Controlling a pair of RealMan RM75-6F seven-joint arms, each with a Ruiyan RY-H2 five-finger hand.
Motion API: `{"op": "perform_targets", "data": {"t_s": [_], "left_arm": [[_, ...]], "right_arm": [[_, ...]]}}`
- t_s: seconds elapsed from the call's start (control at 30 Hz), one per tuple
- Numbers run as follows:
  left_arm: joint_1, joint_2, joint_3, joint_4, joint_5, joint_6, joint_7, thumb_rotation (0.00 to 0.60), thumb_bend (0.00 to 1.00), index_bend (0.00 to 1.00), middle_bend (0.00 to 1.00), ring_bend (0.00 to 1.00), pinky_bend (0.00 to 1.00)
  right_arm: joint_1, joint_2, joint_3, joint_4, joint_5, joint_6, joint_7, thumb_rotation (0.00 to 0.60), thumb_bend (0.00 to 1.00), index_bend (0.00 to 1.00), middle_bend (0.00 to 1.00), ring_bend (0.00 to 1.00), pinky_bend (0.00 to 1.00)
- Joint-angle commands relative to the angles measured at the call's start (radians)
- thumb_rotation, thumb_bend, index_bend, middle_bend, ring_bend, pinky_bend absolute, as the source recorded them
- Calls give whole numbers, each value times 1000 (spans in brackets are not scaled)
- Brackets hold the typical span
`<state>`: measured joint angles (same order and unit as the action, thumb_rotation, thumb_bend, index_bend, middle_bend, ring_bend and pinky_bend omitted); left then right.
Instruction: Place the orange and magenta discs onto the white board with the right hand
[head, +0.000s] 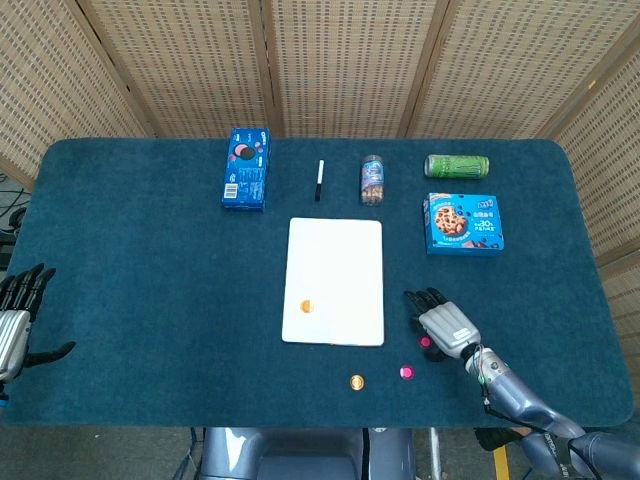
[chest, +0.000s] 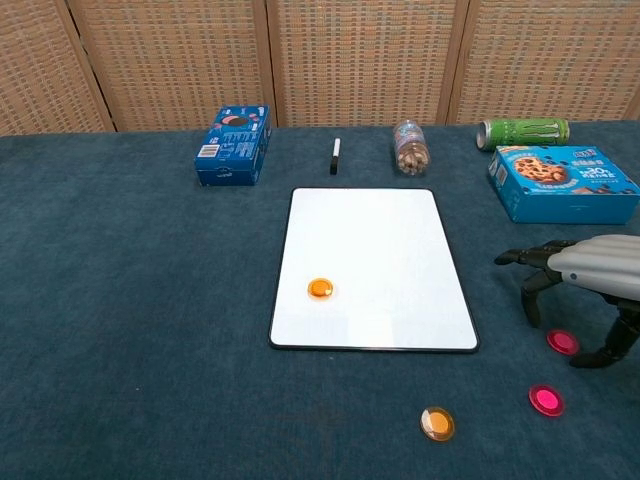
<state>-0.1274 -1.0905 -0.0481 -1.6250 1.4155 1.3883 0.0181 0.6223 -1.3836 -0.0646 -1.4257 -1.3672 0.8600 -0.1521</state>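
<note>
Discs lie at four spots: one orange disc (chest: 320, 289) rests on the white board (chest: 375, 240) near its lower left corner, a second orange disc (chest: 437, 423) sits on the blue table cloth (chest: 130, 330) just below the board's front edge, and two magenta discs lie to the right of the board, one (chest: 562, 341) directly under the right hand (chest: 590, 265) and the other (chest: 544, 400) nearer the front edge. Right hand hovers over the cloth beside the board, fingers spread and arched downward, holding nothing. Left hand (head: 15, 320) hovers at the far left table edge, fingers apart and empty. Along the back stand a blue cookie pack (head: 246, 167), a black marker (head: 320, 179), a lying jar (head: 373, 179), a green can (head: 457, 166) and a blue cookie box (head: 464, 223).
</note>
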Motion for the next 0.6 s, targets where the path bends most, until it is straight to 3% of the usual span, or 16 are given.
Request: {"op": "perform_targets", "data": {"t_s": [0.03,0.6], "left_arm": [[-1,0,0,0,-1,-1,1,600,0,0,0,0,0],[-1,-2,-1,1,-5,-2,4,600,0,0,0,0,0]], "right_arm": [[-1,-4,2,8,-1,-5,3,600,260,418,0,0,0],[-13,-20,8,43,-18,-20,22,600,356,513,1,0,0]]}}
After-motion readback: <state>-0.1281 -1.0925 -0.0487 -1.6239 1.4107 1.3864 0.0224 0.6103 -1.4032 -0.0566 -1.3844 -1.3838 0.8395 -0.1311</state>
